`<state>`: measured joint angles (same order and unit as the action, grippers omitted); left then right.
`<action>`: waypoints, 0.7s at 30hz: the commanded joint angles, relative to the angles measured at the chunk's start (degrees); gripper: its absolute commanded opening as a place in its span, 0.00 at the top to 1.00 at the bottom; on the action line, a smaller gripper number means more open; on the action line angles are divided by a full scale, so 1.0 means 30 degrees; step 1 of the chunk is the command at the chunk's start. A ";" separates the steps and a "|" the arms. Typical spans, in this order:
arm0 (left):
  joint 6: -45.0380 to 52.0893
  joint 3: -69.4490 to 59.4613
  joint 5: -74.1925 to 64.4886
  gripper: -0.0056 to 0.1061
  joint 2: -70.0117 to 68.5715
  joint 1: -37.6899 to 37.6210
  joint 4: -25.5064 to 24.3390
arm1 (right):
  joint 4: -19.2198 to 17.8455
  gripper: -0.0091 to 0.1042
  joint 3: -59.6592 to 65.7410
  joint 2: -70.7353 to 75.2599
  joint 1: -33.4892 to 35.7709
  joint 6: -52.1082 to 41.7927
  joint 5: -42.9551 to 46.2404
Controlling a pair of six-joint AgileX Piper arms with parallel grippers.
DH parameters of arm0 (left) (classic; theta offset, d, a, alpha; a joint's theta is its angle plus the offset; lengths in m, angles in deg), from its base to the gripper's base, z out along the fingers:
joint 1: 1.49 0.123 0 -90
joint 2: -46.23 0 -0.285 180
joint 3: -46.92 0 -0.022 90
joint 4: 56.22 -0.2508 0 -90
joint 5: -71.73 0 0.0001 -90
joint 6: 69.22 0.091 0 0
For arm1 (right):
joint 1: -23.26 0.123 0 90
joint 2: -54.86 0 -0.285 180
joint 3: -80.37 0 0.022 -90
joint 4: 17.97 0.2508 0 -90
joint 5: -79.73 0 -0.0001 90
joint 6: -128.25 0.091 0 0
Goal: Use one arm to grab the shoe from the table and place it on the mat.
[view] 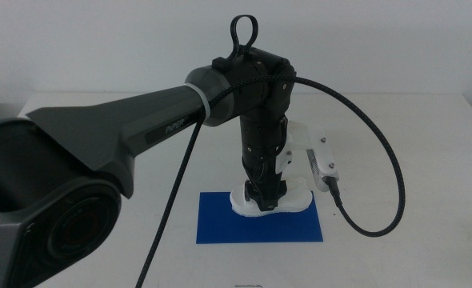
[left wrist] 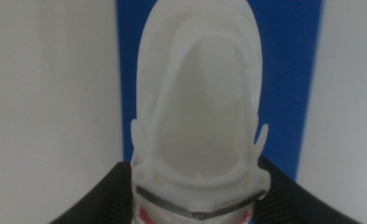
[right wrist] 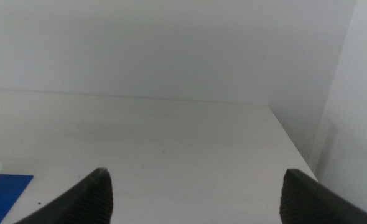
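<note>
Shoe held over the mat by the left gripper

The white shoe (view: 270, 202) hangs just above the far edge of the blue mat (view: 244, 226), which lies flat on the white table (view: 396, 136); the left gripper (view: 264, 194) comes straight down onto it, its dark jaws closed against the shoe's two sides, as the left wrist view shows with the shoe (left wrist: 199, 112) over the mat (left wrist: 283, 74). The right gripper (right wrist: 196, 193) waits off to the side above bare table, jaws spread wide
</note>
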<state>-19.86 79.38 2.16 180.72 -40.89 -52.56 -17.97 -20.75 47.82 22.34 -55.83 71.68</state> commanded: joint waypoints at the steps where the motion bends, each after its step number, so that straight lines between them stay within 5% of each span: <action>1: 0.0078 0.0856 -0.2025 0.91 -0.0947 -0.0050 0.0154 | -0.0171 0.09 -0.0353 0.0369 0.0031 -0.0099 0.1447; 9: 0.0071 0.0837 -0.2025 0.91 -0.0925 0.0087 -0.0855 | -0.0171 0.09 -0.0353 0.0369 0.0031 -0.0099 0.1447; 21: -0.0535 -0.0269 -0.2025 0.94 -0.1143 0.0292 -0.0275 | -0.0171 0.09 -0.0353 0.0369 0.0031 -0.0099 0.1447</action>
<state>-20.96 78.57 2.09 181.48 -40.09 -54.82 -17.97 -20.75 47.82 22.34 -55.83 71.68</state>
